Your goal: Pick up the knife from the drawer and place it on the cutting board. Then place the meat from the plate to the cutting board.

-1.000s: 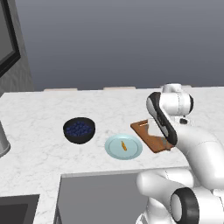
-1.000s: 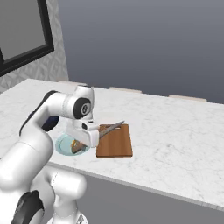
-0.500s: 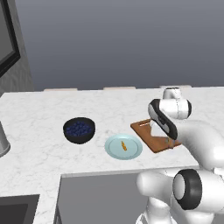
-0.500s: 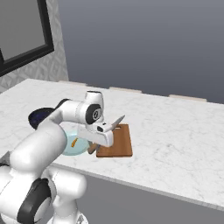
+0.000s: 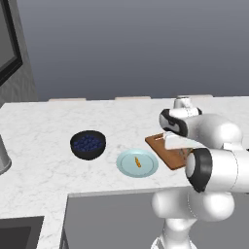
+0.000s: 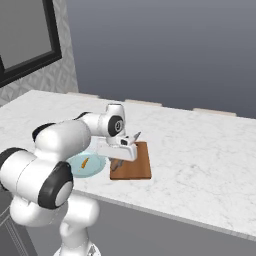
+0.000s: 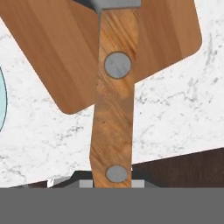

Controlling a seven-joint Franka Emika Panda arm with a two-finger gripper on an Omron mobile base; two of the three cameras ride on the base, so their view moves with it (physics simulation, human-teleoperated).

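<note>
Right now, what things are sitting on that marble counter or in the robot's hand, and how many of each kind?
Knife, held in the gripper: 1
Cutting board: 1
Plate: 1
Meat on the plate: 1
Bowl of blue berries: 1
Total: 5

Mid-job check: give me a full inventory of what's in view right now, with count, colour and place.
knife: one, wooden handle with grey rivets, held over the cutting board's near corner
cutting board: one, reddish-brown, on the counter right of the plate
plate: one, pale blue-green, on the counter near its front edge
meat: one, small orange piece, on the plate
bowl: one, dark, holding blue berries, left of the plate
counter: one, white marble
sink: one, dark, lower left corner
gripper: one, white, above the board, shut on the knife
</note>
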